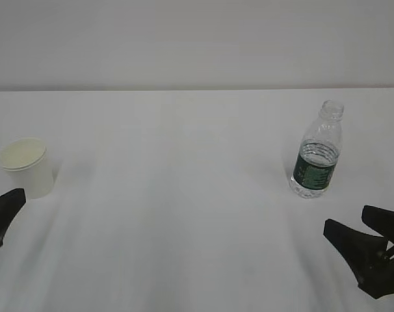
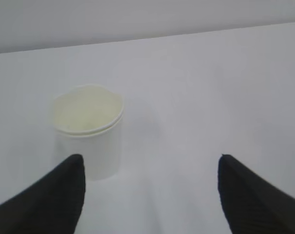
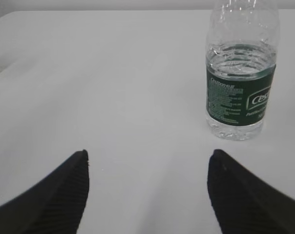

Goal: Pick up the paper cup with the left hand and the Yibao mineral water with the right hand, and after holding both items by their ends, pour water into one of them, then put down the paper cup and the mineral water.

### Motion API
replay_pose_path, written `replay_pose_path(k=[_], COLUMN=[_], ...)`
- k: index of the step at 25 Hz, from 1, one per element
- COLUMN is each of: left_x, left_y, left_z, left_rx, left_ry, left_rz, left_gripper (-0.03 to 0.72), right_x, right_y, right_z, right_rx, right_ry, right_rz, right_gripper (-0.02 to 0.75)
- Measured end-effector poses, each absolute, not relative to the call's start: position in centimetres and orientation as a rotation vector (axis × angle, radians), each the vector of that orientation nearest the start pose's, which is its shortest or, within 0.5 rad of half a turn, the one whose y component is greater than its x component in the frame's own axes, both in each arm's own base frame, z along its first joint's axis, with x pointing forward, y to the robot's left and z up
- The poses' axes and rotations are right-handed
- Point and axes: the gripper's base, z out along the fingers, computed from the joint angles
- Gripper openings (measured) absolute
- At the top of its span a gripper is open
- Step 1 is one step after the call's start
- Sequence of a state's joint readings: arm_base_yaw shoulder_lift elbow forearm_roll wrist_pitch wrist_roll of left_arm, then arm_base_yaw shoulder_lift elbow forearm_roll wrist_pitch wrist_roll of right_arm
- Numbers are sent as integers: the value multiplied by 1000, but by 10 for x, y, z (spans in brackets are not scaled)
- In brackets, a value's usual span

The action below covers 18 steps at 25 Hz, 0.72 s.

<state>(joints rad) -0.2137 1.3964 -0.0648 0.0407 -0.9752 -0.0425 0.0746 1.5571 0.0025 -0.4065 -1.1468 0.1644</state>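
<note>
The white paper cup [image 1: 26,168] stands upright at the table's left, its cream inside showing. My left gripper [image 2: 150,158] is open just in front of it, nothing between its fingers; the cup [image 2: 89,131] sits ahead of the left finger, apart from it. In the exterior view only one black finger [image 1: 7,205] shows at the left edge. The Yibao mineral water [image 1: 316,153], a clear capless bottle with a dark green label, stands upright on the right, partly filled. My right gripper [image 1: 346,218] is open below it, clear of the bottle [image 3: 240,83].
The white table [image 1: 184,214] stretches bare between cup and bottle, ending at a pale wall [image 1: 197,39] behind.
</note>
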Motion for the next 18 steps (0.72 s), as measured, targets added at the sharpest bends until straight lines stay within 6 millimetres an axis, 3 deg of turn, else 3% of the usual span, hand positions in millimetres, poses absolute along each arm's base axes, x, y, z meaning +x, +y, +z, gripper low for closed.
replay_pose_path(k=[10, 18], left_x=[169, 168], left_y=[-32, -32], left_z=[147, 137], left_rx=[100, 107], left_ry=[1880, 1940], left_rz=[-155, -148], left_gripper=[617, 596], right_x=[161, 161], right_y=[39, 35], right_z=[128, 105], right_rx=[-320, -283], right_ry=[1888, 2031], right_rz=[302, 279], right_gripper=[574, 619])
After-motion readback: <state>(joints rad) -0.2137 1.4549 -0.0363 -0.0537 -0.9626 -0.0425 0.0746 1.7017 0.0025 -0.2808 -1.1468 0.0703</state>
